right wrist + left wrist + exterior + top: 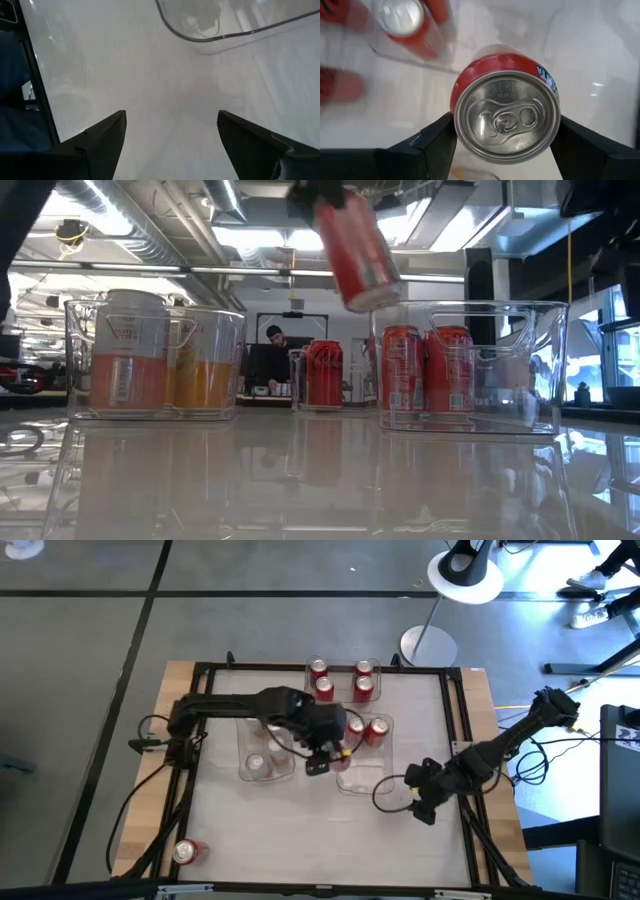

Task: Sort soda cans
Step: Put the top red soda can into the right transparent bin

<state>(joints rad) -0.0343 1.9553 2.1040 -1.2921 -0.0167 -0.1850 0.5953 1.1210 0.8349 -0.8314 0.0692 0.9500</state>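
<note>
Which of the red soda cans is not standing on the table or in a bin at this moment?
The red can clamped in the left gripper: it hangs tilted in the air above the right-hand clear bin, while the other cans stand upright.

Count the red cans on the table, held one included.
8 cans: four at the back edge, two in the right bin, one at the front-left corner, one in the left gripper. The left arm may hide more. Right gripper waits open, right side.

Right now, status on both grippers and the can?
Left gripper shut on red can, held tilted above the right bin. Right gripper open, idle over bare table. Nothing in the way.
</note>
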